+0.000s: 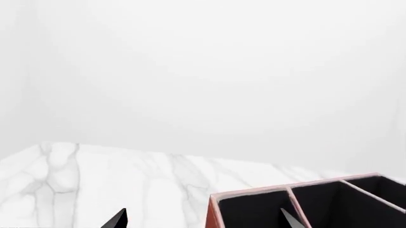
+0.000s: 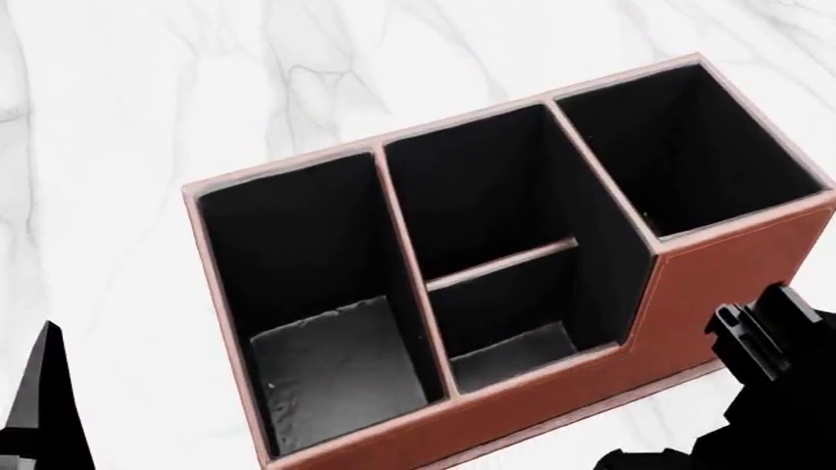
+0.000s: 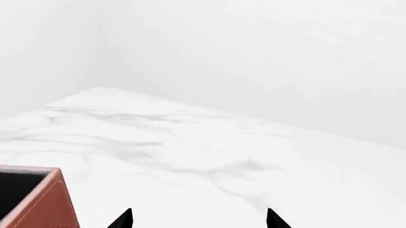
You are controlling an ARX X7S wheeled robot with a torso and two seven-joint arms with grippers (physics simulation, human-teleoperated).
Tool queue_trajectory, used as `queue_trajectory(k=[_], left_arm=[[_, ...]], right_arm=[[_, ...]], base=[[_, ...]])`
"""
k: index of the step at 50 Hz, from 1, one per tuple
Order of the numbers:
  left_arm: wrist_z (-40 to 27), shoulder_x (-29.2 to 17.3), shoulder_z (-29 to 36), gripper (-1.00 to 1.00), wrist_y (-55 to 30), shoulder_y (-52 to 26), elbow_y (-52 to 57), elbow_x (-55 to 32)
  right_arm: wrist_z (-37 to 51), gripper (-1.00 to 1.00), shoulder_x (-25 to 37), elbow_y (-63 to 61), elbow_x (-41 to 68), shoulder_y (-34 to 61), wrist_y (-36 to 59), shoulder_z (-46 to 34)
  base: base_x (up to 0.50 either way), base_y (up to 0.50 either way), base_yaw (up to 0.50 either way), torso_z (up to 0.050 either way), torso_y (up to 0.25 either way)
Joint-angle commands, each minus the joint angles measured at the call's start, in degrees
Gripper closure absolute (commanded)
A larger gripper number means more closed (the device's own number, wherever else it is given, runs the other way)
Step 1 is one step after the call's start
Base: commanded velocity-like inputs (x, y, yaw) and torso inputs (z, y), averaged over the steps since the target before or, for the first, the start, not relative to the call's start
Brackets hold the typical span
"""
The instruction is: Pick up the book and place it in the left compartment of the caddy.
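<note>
Looking down from the head view, you have both arms at the near edge of the scene, flanking the caddy point(image 2: 523, 255) rather than reaching into it. Your left gripper point(image 1: 203, 221) shows two dark fingertips spread wide apart with nothing between them, the caddy's far left corner sitting in that gap. Your right gripper point(image 3: 198, 219) is likewise spread and empty, with bare marble table point(image 3: 209, 142) ahead of it and the caddy's end wall just beside it.

You cannot see the book in any view, so it is probably outside these frames and you will need to find it first.

Next comes the caddy, set at an angle on the table. Its left compartment point(image 2: 320, 333) is open on top, grey floor bare, so a thin book should drop in edge-first. Mind the pale rim and the divider beside it.

Beyond the caddy, the marble runs on unobstructed to its far edge.
</note>
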Motion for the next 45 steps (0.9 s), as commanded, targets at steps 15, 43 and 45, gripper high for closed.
queue_trajectory(k=[15,43,45], left_arm=[[-1.98,-1.38,-1.06,-1.00,-0.03,-0.26,0.98,-3.80],[-3.62,-2.93,-0.79,-1.00,0.52,-0.06,1.60,-4.90],[-3.39,-2.92,-0.72,-1.00,1.08,-0.03,1.04,-4.76]], right_arm=[[16.76,-1.00,-1.57,11.74,13.56,5.07,-5.27,5.09],[19.78,-1.00,-1.68,22.65,21.23,3.09,-18.10,4.42],[19.82,-1.00,-1.72,22.85,21.41,3.07,-18.15,4.44]], base=[[0.00,0.00,0.00,0.000,0.000],[0.00,0.00,0.00,0.000,0.000],[0.00,0.00,0.00,0.000,0.000]])
